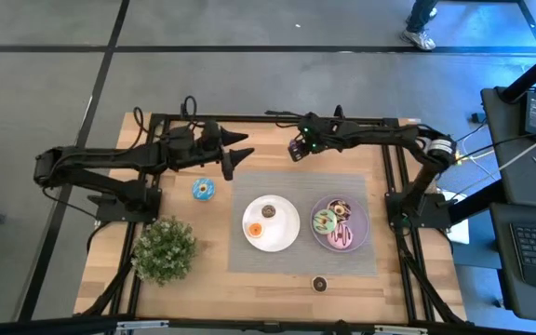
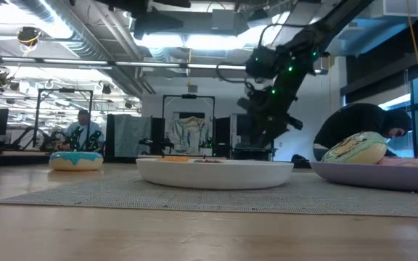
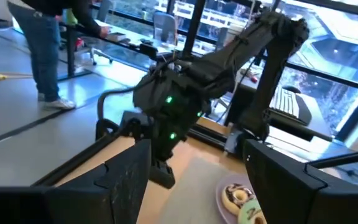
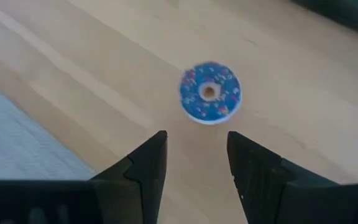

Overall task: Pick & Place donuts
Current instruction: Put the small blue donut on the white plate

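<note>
Dark and stretched along the far edge of the table, the right arm reaches in from its base on the right, and the right gripper hangs above bare wood behind the grey mat. Its 2 fingers stand moderately apart with nothing between them, and its wrist view faces the blue donut lying flat on bare wood. The left arm extends from the left, its left gripper raised near the mat's back left corner, fingers spread wide and empty. That blue donut lies just left of the mat, close to the left gripper. 3 larger donuts sit on the purple plate.
</note>
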Robot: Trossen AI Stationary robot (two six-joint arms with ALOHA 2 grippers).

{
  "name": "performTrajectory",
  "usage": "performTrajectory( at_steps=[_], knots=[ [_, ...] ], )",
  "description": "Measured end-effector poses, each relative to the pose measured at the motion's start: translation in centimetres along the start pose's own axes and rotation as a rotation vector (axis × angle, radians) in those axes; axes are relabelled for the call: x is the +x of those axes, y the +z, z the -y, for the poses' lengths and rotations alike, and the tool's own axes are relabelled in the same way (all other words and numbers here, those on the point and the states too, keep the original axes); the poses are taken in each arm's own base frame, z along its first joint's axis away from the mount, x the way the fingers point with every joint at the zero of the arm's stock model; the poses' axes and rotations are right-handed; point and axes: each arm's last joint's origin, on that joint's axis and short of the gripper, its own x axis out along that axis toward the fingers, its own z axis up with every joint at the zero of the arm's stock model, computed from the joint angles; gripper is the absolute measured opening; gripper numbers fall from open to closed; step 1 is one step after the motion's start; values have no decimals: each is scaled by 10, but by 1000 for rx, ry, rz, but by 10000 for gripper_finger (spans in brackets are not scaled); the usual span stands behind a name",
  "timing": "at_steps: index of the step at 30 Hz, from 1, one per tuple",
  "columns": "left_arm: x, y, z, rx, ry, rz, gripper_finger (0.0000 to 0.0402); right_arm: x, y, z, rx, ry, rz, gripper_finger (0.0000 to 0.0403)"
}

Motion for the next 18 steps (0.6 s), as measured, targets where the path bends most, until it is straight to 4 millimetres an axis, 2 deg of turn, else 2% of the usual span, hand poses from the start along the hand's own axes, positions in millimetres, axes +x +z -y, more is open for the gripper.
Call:
performTrajectory(
  at_steps=[4, 12, 18],
  knots=[
    [1, 0, -1, 2, 29, 3, 251, 14, 6, 1, 4, -9, -21, 170],
    [2, 0, -4, 8, 68, 11, 251, 29, 24, 2, -21, -44, -11, 170],
    [2, 0, -5, 53, 116, 22, 251, 39, 22, 9, -9, -74, -57, 170]
  ],
)
